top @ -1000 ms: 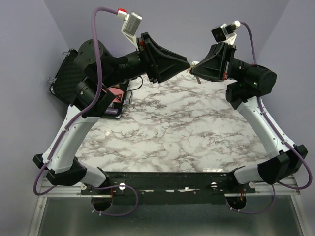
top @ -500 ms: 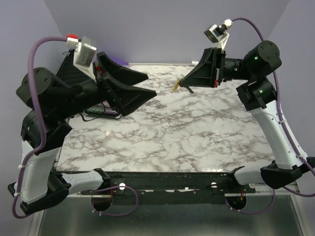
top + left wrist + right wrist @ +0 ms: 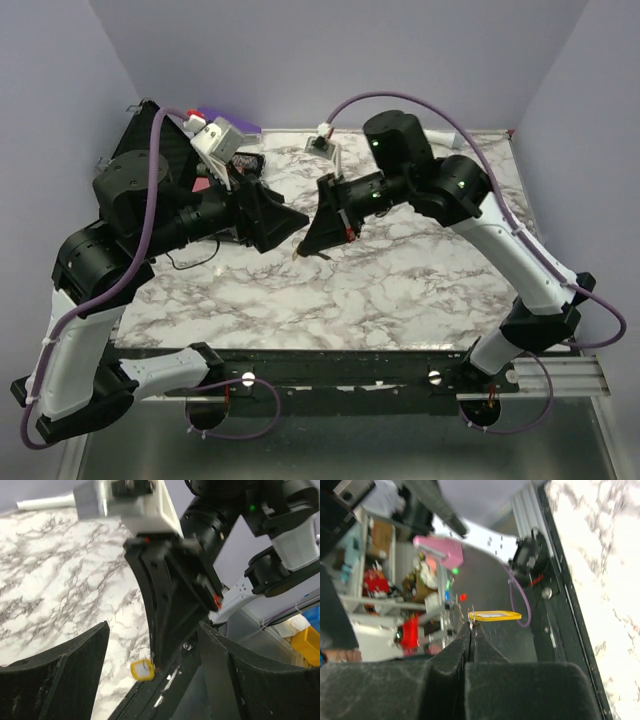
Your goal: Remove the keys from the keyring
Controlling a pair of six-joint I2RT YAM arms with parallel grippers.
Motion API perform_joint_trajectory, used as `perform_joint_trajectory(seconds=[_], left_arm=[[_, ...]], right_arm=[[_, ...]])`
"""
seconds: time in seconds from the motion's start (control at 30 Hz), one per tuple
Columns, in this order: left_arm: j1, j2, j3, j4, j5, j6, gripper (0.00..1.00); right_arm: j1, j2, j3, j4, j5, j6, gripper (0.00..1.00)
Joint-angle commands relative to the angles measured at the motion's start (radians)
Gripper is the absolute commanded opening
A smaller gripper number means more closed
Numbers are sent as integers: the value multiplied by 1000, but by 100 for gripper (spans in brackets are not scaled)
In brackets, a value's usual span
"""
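The keys (image 3: 495, 615) show as one small flat yellow piece with a white face, hanging from a thin metal ring (image 3: 471, 616). My right gripper (image 3: 471, 626) is shut on that ring and holds it in the air. From above it (image 3: 304, 250) points down and left over the table's middle, and the yellow piece is only a speck (image 3: 298, 257) there. My left gripper (image 3: 296, 222) is open, facing the right gripper's tip closely. In the left wrist view the open gripper (image 3: 154, 627) frames the right fingers (image 3: 170, 610) and the yellow piece (image 3: 142, 670), touching neither.
The marble table (image 3: 400, 290) lies under both grippers. A black case (image 3: 130, 150) stands at the back left, with a pink item (image 3: 205, 183) and a purple item (image 3: 215, 112) by it. The black front rail (image 3: 330, 365) runs along the near edge.
Both arms have swung to the left and toward the front. The right gripper came down and left with the keys. The left gripper now faces it closely.
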State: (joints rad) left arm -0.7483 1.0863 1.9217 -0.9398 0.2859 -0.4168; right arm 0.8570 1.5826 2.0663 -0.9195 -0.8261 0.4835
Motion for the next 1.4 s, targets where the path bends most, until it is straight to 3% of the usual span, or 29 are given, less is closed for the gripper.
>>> perform_joint_trajectory(seconds=[0.0, 0.23, 0.53, 0.73, 1.13, 1.37], left_arm=[[-2, -81, -81, -62, -11, -28, 77], [4, -204, -188, -40, 30, -68, 66], [4, -243, -259, 24, 162, -123, 54], [4, -246, -308, 67, 154, -177, 44], [6, -218, -313, 81, 154, -189, 35], [6, -198, -319, 104, 151, -217, 22]], right_arm=[[105, 37, 66, -216, 159, -126, 1], [108, -26, -37, -64, 72, -72, 1], [109, -50, -67, 91, -57, -8, 1], [109, -75, -124, 206, -103, 47, 1], [109, -62, -126, 243, -110, 60, 1], [109, -75, -144, 248, -96, 58, 1]])
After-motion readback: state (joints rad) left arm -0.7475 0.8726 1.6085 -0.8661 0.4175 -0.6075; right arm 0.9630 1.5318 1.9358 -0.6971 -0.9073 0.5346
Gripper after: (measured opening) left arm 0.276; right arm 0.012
